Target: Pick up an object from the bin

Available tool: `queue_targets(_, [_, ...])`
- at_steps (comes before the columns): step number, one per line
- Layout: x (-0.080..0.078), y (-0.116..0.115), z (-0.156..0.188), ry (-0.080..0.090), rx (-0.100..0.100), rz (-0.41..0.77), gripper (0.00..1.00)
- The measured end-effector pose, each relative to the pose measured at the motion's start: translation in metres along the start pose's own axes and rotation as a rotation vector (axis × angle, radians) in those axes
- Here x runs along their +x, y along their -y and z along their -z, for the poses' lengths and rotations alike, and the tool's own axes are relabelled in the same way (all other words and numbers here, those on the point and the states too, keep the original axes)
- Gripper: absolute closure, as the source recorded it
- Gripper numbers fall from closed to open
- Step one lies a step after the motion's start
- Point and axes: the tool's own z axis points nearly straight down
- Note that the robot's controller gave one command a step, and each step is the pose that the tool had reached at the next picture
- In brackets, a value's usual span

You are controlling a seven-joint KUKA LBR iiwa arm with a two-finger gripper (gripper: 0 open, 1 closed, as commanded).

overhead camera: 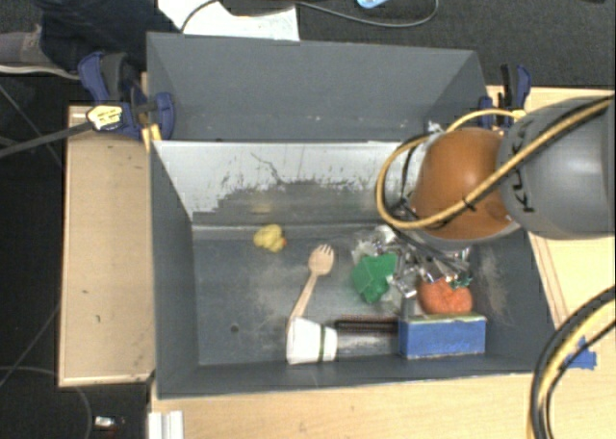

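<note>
Orange wrist cover (pixel 462 182) hides much of the pincer (pixel 421 271), so its gape cannot be told. It sits between a green lump (pixel 372 276), beyond the blue block's (pixel 442 336) left end, and a red-orange lump (pixel 445 297) against that block's far side.

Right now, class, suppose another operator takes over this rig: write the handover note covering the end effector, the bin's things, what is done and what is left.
End effector: low in the right part of the bin, between a green thing and an orange-red thing; its grip cannot be read.
Nearby: blue block by the near wall; wooden spoon, white cup and yellow piece to the left.
Done: nothing seen lifted.
Left: grasp one thing and raise it out.
</note>
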Motion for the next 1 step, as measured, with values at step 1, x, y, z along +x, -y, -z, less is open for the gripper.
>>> queue_targets(1, [0.0052,0.0016,-0.0011,0.001,-0.001,-0.242,1.00])
